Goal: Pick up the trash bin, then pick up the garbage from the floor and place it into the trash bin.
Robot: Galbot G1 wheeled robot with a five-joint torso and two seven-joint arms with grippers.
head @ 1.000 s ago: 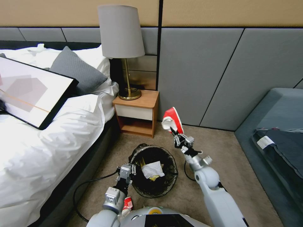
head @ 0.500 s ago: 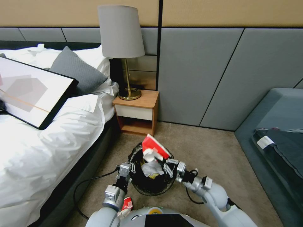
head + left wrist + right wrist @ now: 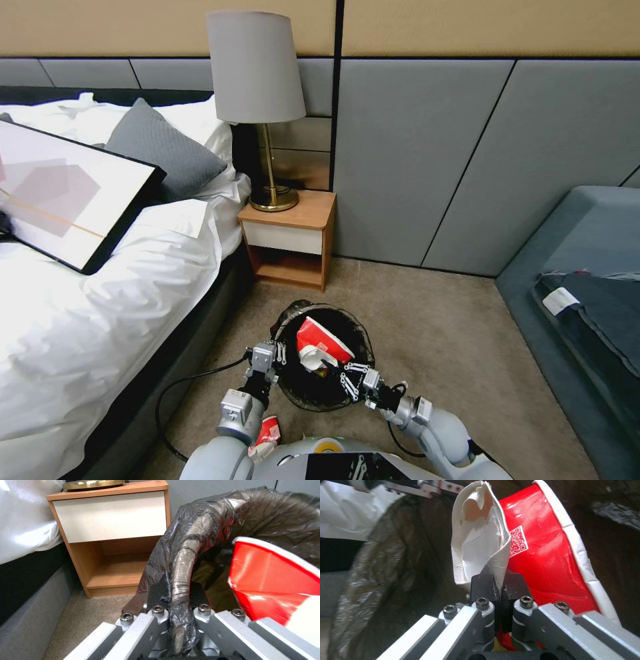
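bin rim (image 3: pixel 181 562) clamped in left gripper (image 3: pixel 265 357), keeping trash bin (image 3: pixel 325 400) up off the carpet (image 3: pixel 427 313). right gripper (image 3: pixel 351 378) pinched on red-and-white wrapper (image 3: pixel 321 337), already inside the mouth, probably so it drops clean.

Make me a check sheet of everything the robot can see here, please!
Surface: beige carpet floor, bare beside the bin.
Job's things: trash bin with a black bag liner over its rim hangs from the left claw above the carpet; red-and-white wrapper sits in its mouth, above white paper scraps.
Clutter: small red-and-white piece by the robot's left arm.
Grippers: left claw clamps the bin's rim; right claw pinches the wrapper's white edge.
Cables: black cable loops over the carpet by the bed.
Surroundings: bed with a framed picture, nightstand with a lamp, grey sofa.
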